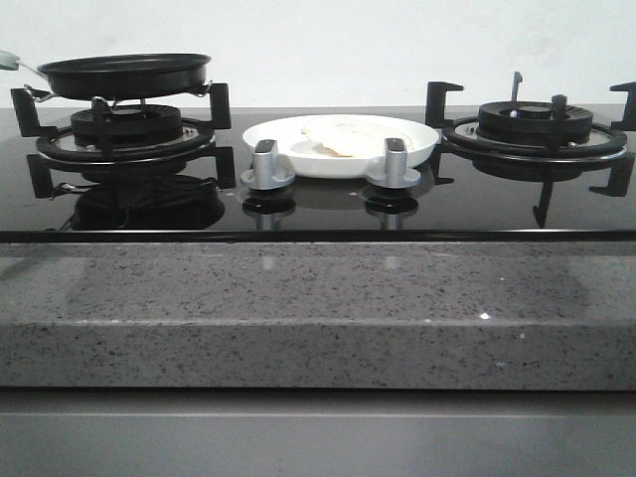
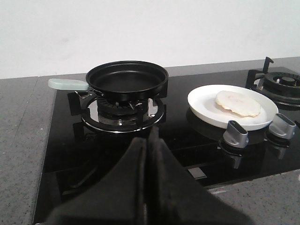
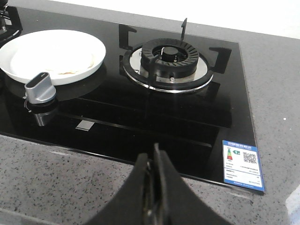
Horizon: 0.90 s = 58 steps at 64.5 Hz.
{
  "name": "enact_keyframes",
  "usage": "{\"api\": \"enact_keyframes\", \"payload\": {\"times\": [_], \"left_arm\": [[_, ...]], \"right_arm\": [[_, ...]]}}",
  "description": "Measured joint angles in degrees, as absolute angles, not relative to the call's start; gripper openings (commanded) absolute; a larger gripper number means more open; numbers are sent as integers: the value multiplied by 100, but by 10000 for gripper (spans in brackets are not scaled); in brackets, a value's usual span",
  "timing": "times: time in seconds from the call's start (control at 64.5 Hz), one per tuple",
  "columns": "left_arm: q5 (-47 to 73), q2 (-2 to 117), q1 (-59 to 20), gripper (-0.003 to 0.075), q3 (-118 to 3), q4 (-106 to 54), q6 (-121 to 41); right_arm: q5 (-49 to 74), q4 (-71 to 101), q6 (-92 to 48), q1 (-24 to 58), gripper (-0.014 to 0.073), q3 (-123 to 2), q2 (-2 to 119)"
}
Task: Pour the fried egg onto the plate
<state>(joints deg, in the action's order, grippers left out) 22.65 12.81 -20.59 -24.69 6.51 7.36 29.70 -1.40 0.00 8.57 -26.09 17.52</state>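
Observation:
The fried egg (image 2: 237, 103) lies pale side up on the white plate (image 2: 201, 104), which sits on the black glass hob between the two burners. Both also show in the front view, egg (image 1: 343, 136) on plate (image 1: 273, 138), and in the right wrist view, egg (image 3: 56, 58) on plate (image 3: 14, 47). No yolk shows. The black frying pan (image 2: 126, 80) with a pale green handle (image 2: 67, 84) stands empty on the left burner, also in the front view (image 1: 124, 75). My left gripper (image 2: 146, 140) is shut and empty, back from the pan. My right gripper (image 3: 153, 157) is shut and empty over the stone counter.
Two silver knobs (image 1: 264, 165) (image 1: 396, 164) stand in front of the plate. The right burner (image 3: 168, 61) with its black grate is bare. A speckled grey counter edge (image 1: 318, 308) runs along the front. A blue label (image 3: 243, 165) sits on the hob's corner.

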Motion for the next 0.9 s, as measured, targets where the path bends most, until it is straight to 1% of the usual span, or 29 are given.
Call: {"api": "enact_keyframes", "payload": {"times": [0.434,0.635,0.759,0.821,0.899], "left_arm": [[2265,1281,-2059,-19,-2469,430,736],[2265,1281,-2059,-19,-2469,-98,0],[2265,1281,-2059,-19,-2469,-152,-66],[2265,1233,-1951,-19,-2469,-164,-75],[2262,1088,-1614,-19,-2425,-186,-75]], "right_arm": [[2970,-140,0,857,-57,-2609,1752],[2970,-140,0,857,-57,-2609,1752],[2970,-140,0,857,-57,-2609,1752],[2970,-140,0,857,-57,-2609,1752],[2970,-140,0,857,-57,-2609,1752]]}}
